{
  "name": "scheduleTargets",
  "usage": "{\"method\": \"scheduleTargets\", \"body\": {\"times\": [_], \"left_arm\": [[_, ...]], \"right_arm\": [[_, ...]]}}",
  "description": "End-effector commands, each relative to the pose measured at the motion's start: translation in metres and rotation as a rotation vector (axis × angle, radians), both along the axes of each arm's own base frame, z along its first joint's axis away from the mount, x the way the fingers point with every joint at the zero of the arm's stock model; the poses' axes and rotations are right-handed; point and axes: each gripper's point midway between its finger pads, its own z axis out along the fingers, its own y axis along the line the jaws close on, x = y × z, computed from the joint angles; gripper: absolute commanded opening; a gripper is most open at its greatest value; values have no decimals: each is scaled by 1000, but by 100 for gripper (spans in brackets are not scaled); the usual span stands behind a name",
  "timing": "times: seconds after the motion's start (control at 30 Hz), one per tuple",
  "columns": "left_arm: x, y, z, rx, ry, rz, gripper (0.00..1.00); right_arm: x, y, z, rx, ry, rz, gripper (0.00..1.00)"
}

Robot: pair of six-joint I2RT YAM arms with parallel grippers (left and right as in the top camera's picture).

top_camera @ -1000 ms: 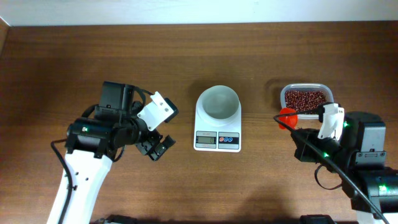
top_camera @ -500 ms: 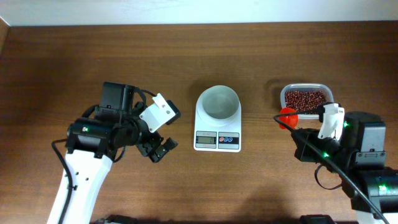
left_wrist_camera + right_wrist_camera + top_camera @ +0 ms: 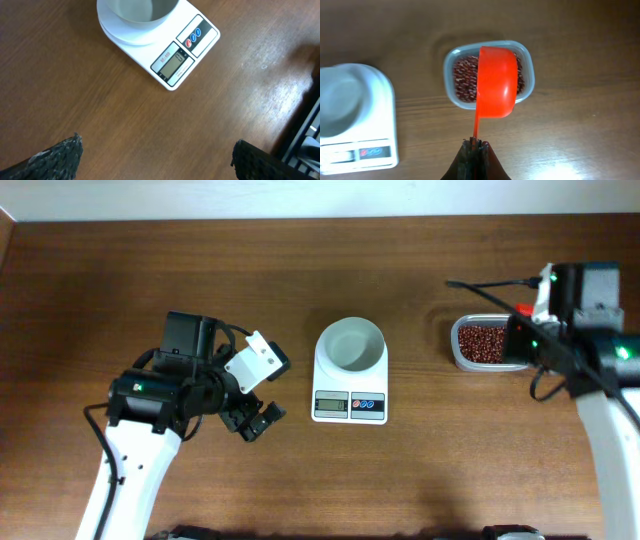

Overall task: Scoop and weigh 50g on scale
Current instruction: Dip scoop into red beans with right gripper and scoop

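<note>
Covering half the tub (image 3: pixel 529 75), the red scoop (image 3: pixel 496 82) hangs over the beans (image 3: pixel 461 70); whether it touches them or carries any is unclear. The right hand (image 3: pixel 475 146) is clamped on its thin handle (image 3: pixel 476 122), and from overhead the arm (image 3: pixel 590 360) hides both. The tub sits near the right edge of the surface (image 3: pixel 150 270). The scale (image 3: pixel 350 375) stands mid-surface, its display reading 0. The left hand (image 3: pixel 255 418) hovers beside it, spread wide, with its fingertips (image 3: pixel 57 156) in view.
</note>
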Motion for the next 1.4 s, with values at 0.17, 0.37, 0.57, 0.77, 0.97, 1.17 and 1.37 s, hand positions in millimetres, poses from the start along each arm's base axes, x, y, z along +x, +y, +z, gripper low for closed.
{"method": "scheduleTargets", "body": {"times": [0.17,0.37,0.57,0.77,0.97,1.17,1.37], "left_arm": [[-2,0,-2,-4,3,-13,99],[-2,0,-2,-4,3,-14,99],[-2,0,-2,-4,3,-14,99],[-2,0,-2,-4,3,-13,99],[-2,0,-2,-4,3,-14,99],[-2,0,-2,-4,3,-13,99],[-2,0,-2,-4,3,-13,99]], "right_arm": [[51,-31,-95,-176,258,-43,4],[51,-59,-123,-145,332,-94,4],[39,-64,-142,-53,383,-87,4],[47,-56,-143,-12,357,-44,4],[48,-34,-184,120,456,6,4],[42,-20,-172,213,441,93,4],[44,-21,-147,507,322,101,4]]}}
